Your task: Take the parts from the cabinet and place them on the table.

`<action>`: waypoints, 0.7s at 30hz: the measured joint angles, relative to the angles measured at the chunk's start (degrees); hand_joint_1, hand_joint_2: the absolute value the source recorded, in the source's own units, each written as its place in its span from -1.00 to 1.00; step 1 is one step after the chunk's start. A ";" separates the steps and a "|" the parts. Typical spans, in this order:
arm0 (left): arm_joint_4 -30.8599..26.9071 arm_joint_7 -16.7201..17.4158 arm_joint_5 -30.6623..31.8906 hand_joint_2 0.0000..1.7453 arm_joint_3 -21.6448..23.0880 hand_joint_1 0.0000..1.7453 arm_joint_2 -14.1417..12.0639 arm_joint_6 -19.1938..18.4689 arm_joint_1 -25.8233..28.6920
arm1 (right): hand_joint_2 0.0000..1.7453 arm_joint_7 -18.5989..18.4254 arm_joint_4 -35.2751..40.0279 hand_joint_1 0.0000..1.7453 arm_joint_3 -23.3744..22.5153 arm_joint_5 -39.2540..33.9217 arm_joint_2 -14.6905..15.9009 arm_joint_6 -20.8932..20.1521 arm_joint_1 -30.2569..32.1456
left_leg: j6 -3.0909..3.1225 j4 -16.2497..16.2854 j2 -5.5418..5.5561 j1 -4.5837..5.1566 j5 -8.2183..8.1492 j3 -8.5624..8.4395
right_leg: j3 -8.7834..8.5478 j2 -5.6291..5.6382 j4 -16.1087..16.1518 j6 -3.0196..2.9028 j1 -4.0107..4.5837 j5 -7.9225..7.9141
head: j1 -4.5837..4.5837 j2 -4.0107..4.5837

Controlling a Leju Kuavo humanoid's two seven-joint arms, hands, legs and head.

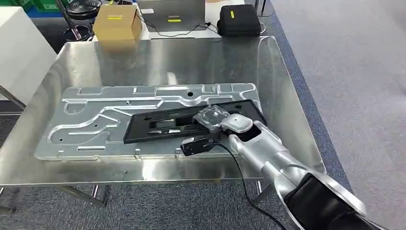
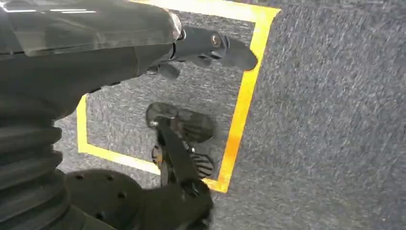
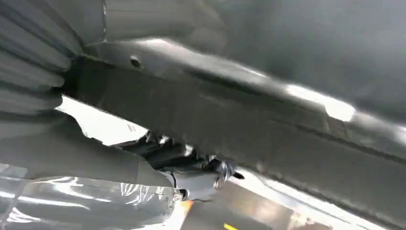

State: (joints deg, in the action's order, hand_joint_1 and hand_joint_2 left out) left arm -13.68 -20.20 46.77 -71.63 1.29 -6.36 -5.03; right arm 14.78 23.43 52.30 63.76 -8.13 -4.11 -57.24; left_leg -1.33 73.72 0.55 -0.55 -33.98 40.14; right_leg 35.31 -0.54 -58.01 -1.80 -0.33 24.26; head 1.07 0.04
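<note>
Right hand (image 1: 213, 120): grips the black part (image 1: 172, 125), lying on the silver panel (image 1: 95, 120) beneath it.
Left hand (image 2: 201, 45): holds nothing, fingers apart, over carpet.

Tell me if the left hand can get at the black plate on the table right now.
Probably not as things stand. The left hand hangs low over the carpet floor, away from the table. The black plate lies on the silver panel under the right hand.

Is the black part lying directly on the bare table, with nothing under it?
No, in the head view the black part lies across the silver stamped panel, which rests on the table.
</note>
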 joint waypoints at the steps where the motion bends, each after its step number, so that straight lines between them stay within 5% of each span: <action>1: 0.00 0.00 0.02 1.00 0.00 -1.00 0.00 0.04 0.14 | -1.00 0.02 -0.68 -1.00 0.07 -0.07 -0.02 0.07 0.00 | -0.24 2.46 -0.06 -0.22 -0.30 1.24 | -0.01 0.02 -0.03 0.01 -0.07 0.00 | -0.04 0.02; 2: 0.00 0.00 0.09 1.00 0.00 -1.00 -0.02 0.11 0.18 | -1.00 0.02 -0.98 -1.00 0.09 -0.22 -0.02 0.07 -0.01 | -0.44 2.15 -0.12 -0.46 0.57 1.15 | -0.11 0.10 -0.05 0.05 -0.18 0.03 | -0.02 0.00; 3: 0.00 0.11 0.26 -1.00 0.02 -1.00 -0.02 0.20 0.16 | -1.00 0.04 -1.33 -1.00 0.09 -0.67 -0.02 0.30 -0.06 | -0.68 -1.12 -0.16 -0.77 2.92 -0.33 | -0.23 0.26 -0.15 0.19 -0.37 0.11 | -0.02 0.00; 5: 0.00 0.20 0.66 -1.00 0.06 -1.00 -0.17 0.39 0.11 | -1.00 0.35 -1.83 -1.00 0.04 -2.30 0.00 1.47 -0.14 | -1.34 -11.52 -0.30 -1.42 8.00 -5.50 | -0.31 0.46 -0.78 0.88 -0.78 0.50 | -0.02 0.00; 6: 0.04 0.28 0.68 -1.00 0.17 -1.00 -0.15 0.52 -0.02 | -1.00 1.04 -1.96 -1.00 -0.46 -3.88 0.02 2.25 -0.17 | -1.67 -14.47 -0.16 -1.37 7.24 -6.94 | -0.14 0.60 -1.27 1.45 -0.46 0.78 | -0.13 0.00; 7: 0.04 0.35 0.70 -1.00 0.28 -1.00 -0.20 0.63 -0.12 | -1.00 2.15 -2.12 -1.00 -1.18 -5.80 0.11 2.62 -0.16 | -0.55 -14.60 0.28 -1.21 7.58 -6.92 | 0.01 0.79 -1.50 1.84 -0.37 0.79 | -0.26 0.02; 11: 0.04 0.50 0.83 -1.00 0.42 -1.00 -0.35 0.68 -0.17 | -1.00 11.01 -1.90 -1.00 -6.94 -18.42 0.11 2.71 0.26 | 1.14 -14.77 0.09 -0.99 8.24 -6.64 | 0.17 0.92 -1.17 3.13 -0.79 0.38 | -0.20 0.00; 13: 0.04 0.48 0.83 -1.00 0.46 -1.00 -0.52 0.59 -0.35 | -1.00 17.26 -0.19 -1.00 -11.59 -26.20 0.09 -0.42 0.38 | 1.88 -14.88 -0.02 -0.98 8.54 -6.47 | 2.08 0.73 -5.75 3.35 -0.89 3.81 | -0.13 0.00; 16: 0.04 0.48 0.57 -1.00 0.44 -1.00 -0.72 0.52 -0.36 | -1.00 23.66 5.15 -1.00 -17.71 -40.72 0.00 -9.65 2.52 | 2.15 -14.87 -0.01 -0.59 8.60 -6.25 | 8.29 0.72 -19.15 3.47 -0.87 9.41 | -0.13 0.00; 17: 0.04 0.48 0.37 -1.00 0.44 -1.00 -0.72 0.52 -0.32 | -1.00 24.43 7.52 -1.00 -19.37 -45.57 0.13 -12.57 3.63 | 2.22 -14.87 0.02 -0.52 8.56 -6.27 | 8.71 0.72 -19.88 3.39 -0.83 9.12 | -0.15 0.00; 18: 0.04 0.37 0.24 -1.00 0.44 -1.00 -0.72 0.55 -0.26 | -1.00 24.48 12.58 -1.00 -21.97 -52.84 0.56 -16.23 5.60 | 2.26 -14.87 0.13 -0.35 8.53 -6.31 | 7.83 0.73 -17.78 3.01 -0.67 7.25 | -0.13 0.00; 21: 0.07 0.22 0.17 -1.00 0.42 -1.00 -0.68 0.61 -0.21 | -1.00 22.71 23.01 -1.00 -26.47 -60.92 1.82 -19.83 7.62 | 2.21 -14.88 0.28 -0.09 8.46 -6.35 | 0.75 0.70 -2.73 1.02 0.30 0.34 | -0.15 0.00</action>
State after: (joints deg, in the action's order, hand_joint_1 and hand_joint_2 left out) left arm -13.62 -19.98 46.95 -71.21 0.61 -5.75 -5.25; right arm 37.48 46.43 25.83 2.84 -6.32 -23.93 -49.62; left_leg 0.88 58.84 0.82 -0.64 -25.52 33.79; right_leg 36.06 0.16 -60.74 -0.78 -0.03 24.60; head 0.92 0.04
